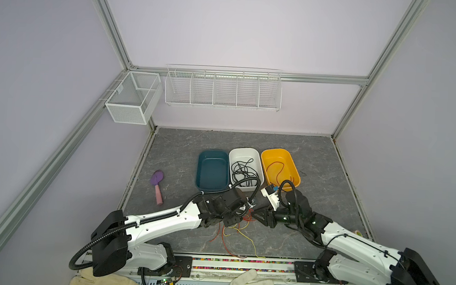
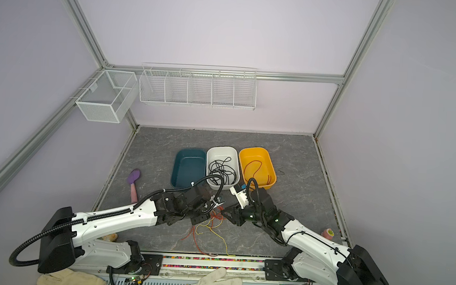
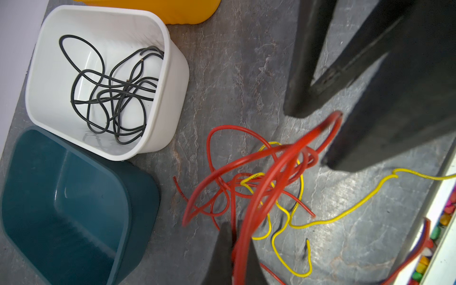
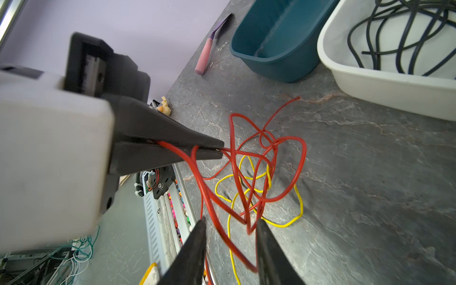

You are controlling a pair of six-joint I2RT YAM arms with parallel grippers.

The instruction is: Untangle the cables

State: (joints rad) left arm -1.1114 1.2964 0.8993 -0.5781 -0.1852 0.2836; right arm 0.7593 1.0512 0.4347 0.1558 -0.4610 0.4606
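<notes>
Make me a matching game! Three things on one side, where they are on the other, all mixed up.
Things:
1. thin black cables
2. thin yellow cable
3. purple brush with a pink handle

Places:
A. alone on the grey stone-look table, beside the teal plastic tub
B. inside the white plastic tub
C. tangled with thin red cables on the table

Pairs: 1-B, 2-C, 3-A.

The left gripper [image 4: 221, 150] pinches a red cable [image 4: 203, 185] tangled with yellow cable [image 4: 286, 225].
</notes>
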